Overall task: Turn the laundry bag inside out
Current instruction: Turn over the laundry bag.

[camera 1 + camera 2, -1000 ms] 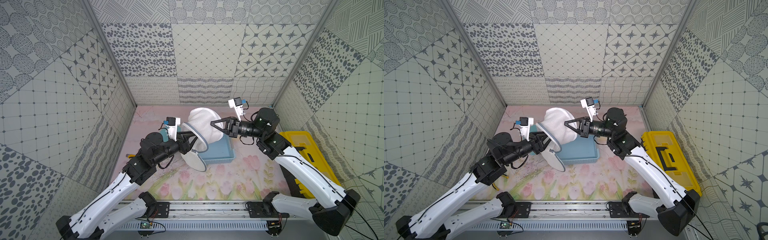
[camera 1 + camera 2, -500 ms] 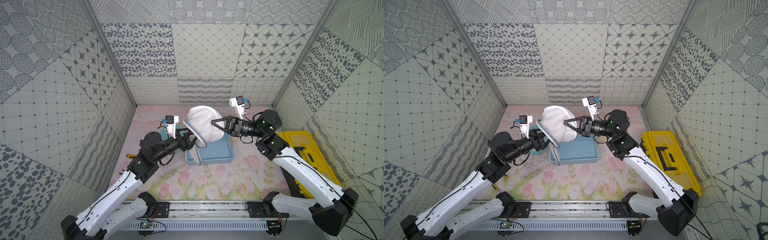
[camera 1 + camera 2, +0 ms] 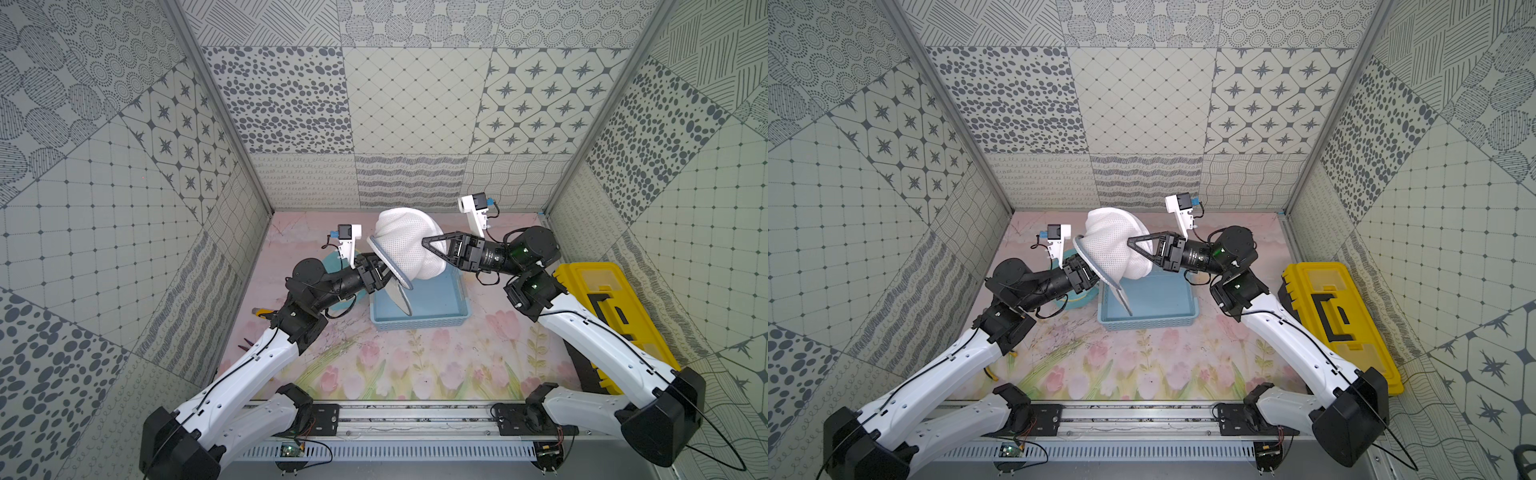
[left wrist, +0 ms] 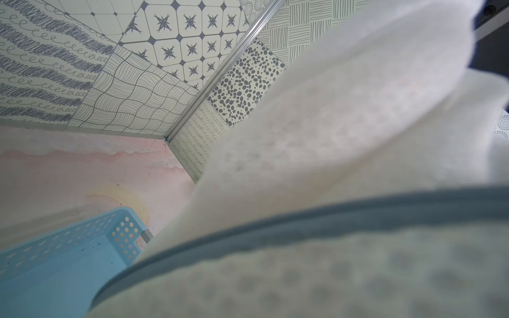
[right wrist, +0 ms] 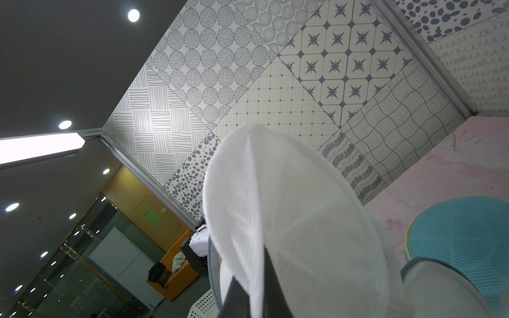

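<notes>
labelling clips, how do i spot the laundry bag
Find the blue basket on the flowered mat. Held in the air just above it, between the left arm and right arm, is the laundry bag. It is white mesh with a grey-blue rim, unlike the teal mesh piece lying flat on the mat.

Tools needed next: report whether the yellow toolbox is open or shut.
Shut: yellow toolbox lid lies flat, black handle on top, both top views.

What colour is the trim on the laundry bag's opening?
The trim is grey-blue; best in the left wrist view.
</notes>
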